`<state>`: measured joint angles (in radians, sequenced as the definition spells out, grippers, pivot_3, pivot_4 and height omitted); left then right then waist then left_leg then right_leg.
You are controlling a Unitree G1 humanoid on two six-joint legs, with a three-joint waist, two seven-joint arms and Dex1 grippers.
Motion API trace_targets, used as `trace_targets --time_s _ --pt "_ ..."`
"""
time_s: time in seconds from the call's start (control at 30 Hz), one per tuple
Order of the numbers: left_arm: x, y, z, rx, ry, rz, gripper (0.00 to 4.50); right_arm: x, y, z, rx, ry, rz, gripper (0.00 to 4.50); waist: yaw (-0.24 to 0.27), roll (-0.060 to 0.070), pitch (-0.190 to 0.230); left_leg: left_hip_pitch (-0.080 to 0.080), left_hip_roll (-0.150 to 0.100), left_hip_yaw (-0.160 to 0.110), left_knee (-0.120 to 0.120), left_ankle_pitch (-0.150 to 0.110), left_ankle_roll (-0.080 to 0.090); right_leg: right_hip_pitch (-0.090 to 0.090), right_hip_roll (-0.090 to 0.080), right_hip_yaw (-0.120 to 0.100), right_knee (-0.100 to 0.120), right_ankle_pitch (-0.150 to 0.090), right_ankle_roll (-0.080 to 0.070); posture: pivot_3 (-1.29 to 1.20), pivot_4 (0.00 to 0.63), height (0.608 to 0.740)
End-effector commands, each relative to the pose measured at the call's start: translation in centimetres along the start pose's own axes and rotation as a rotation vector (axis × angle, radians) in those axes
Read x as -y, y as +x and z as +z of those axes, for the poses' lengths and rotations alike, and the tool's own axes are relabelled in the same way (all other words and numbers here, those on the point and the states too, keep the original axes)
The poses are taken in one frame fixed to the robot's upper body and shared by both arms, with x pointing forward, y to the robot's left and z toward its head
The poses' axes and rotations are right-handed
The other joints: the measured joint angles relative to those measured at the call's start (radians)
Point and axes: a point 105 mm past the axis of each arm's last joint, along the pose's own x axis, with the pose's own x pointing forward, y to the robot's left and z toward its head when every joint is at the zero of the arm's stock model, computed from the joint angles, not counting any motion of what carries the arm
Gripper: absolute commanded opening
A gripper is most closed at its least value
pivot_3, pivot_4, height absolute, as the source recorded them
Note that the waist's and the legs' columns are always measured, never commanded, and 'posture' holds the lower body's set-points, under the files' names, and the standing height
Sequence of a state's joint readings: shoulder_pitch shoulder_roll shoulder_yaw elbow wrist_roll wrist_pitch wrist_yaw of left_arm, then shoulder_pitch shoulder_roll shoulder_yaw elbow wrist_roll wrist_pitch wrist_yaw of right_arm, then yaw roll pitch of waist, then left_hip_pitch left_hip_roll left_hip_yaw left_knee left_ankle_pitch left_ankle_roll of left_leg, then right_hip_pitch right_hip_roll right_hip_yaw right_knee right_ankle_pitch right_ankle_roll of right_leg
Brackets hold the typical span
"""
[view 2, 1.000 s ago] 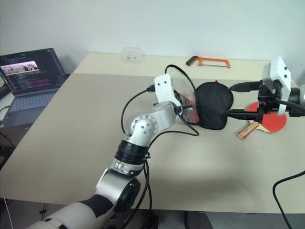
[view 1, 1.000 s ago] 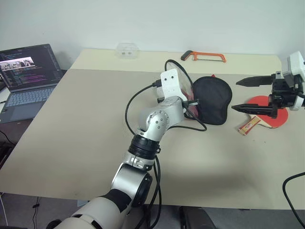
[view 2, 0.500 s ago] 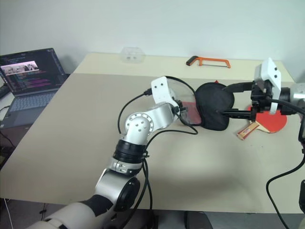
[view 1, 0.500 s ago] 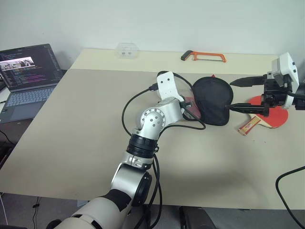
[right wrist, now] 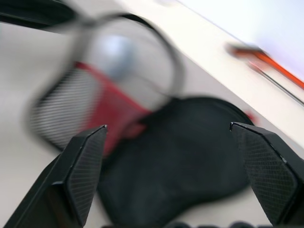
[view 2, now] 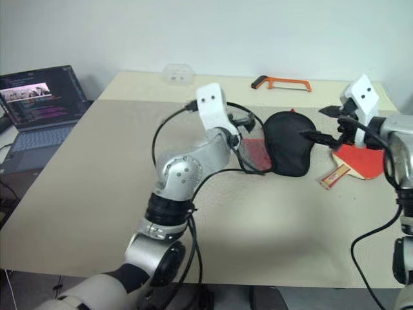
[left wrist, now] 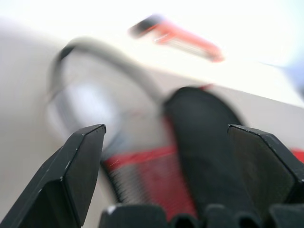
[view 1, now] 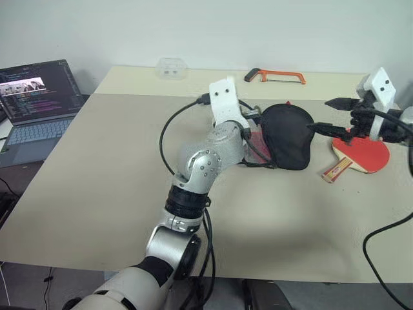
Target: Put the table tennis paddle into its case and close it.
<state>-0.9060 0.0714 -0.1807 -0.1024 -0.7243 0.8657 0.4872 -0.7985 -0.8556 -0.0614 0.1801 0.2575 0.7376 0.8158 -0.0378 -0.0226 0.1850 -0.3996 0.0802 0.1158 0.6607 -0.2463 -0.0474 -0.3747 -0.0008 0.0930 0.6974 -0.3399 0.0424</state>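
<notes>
The left gripper (left wrist: 166, 156) has its two black fingers spread wide with nothing between them; in its wrist view the case (view 1: 287, 135) lies ahead of the open jaws, its black side toward one finger and its red side with the mesh pocket showing low between the two. From the head views this gripper sits just beside the case's near-left edge, above the red flap, with a black cable (view 1: 169, 132) looping around its wrist. The right gripper (view 1: 329, 115) is also spread wide and empty, its two fingers one above the other and pointing toward the case from the right side; the lower fingertip is close to the case's right edge, though I cannot tell whether it touches. In the right wrist view the black body of the case fills the space ahead of the open jaws, with the red mesh part beyond it. The paddle (view 1: 360, 155) lies flat on the table (view 1: 97, 181) below and just behind the right jaws, outside the case, red face up, its pale handle pointing toward the near edge. The case lies between the two sets of jaws. Well beyond both, an orange hacksaw (view 1: 276, 77) and a small clear box (view 1: 171, 67) rest near the far edge, and a laptop (view 1: 35, 106) stands off to the left.
</notes>
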Motion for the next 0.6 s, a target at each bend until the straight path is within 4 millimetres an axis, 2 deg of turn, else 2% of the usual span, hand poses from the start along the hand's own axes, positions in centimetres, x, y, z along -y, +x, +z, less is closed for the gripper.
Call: trace_targets --time_s 0.03,0.1,0.2,0.33,0.43,0.5,0.6 --pt "-1.6 -1.2 0.2 0.018 0.134 -0.123 4.45 4.2 -1.7 0.0 -0.019 0.122 -0.347 4.50 -0.003 0.000 0.000 0.000 0.000 0.000 0.000 0.000 -0.001 -0.001 0.000 0.000 0.000 0.000 0.000 0.00 0.150 0.740" --pt "-2.6 -1.8 -0.1 0.010 0.211 -0.204 4.45 7.0 -3.2 -0.4 -0.006 0.229 -0.598 4.50 -0.005 0.000 0.000 0.000 0.001 0.000 0.000 0.001 -0.001 -0.002 0.001 0.000 0.002 0.000 0.000 0.00 0.150 0.740" --pt "-3.2 -3.5 -0.6 -0.020 0.278 -0.382 4.45 7.9 -4.9 -1.0 -0.021 0.283 -0.773 4.50 -0.002 0.000 0.000 -0.003 0.000 0.001 0.000 0.001 -0.001 -0.005 0.000 -0.001 0.002 0.000 0.000 0.00 0.150 0.740" --pt "-4.9 -6.7 0.5 -0.016 0.309 -0.617 4.45 5.9 -4.6 -2.7 -0.083 0.441 -0.855 4.50 -0.006 0.000 0.000 -0.004 0.002 0.002 -0.001 0.001 -0.002 -0.008 0.000 -0.002 0.001 0.000 0.000 0.00 0.150 0.740" --pt "-6.4 -8.9 0.5 -0.040 0.407 -0.731 4.45 4.9 -4.9 -4.4 -0.119 0.572 -0.965 4.50 -0.018 0.001 0.000 -0.006 0.002 0.005 -0.001 0.001 -0.002 -0.012 0.001 0.001 0.005 0.000 0.000 0.00 0.150 0.740" --pt "-7.5 -9.8 0.5 -0.067 0.440 -0.766 4.45 4.2 -4.9 -5.6 -0.153 0.659 -0.998 4.50 -0.020 0.001 0.000 -0.006 0.002 0.005 -0.001 0.001 -0.002 -0.013 0.001 0.001 0.007 0.000 0.000 0.00 0.150 0.740" --pt "-8.8 -10.2 0.9 -0.077 0.446 -0.751 4.45 3.4 -4.3 -6.8 -0.179 0.731 -0.991 4.50 -0.018 0.001 0.000 -0.006 0.001 0.005 0.000 0.001 -0.002 -0.014 0.001 0.002 0.007 0.000 0.000 0.00 0.150 0.740"
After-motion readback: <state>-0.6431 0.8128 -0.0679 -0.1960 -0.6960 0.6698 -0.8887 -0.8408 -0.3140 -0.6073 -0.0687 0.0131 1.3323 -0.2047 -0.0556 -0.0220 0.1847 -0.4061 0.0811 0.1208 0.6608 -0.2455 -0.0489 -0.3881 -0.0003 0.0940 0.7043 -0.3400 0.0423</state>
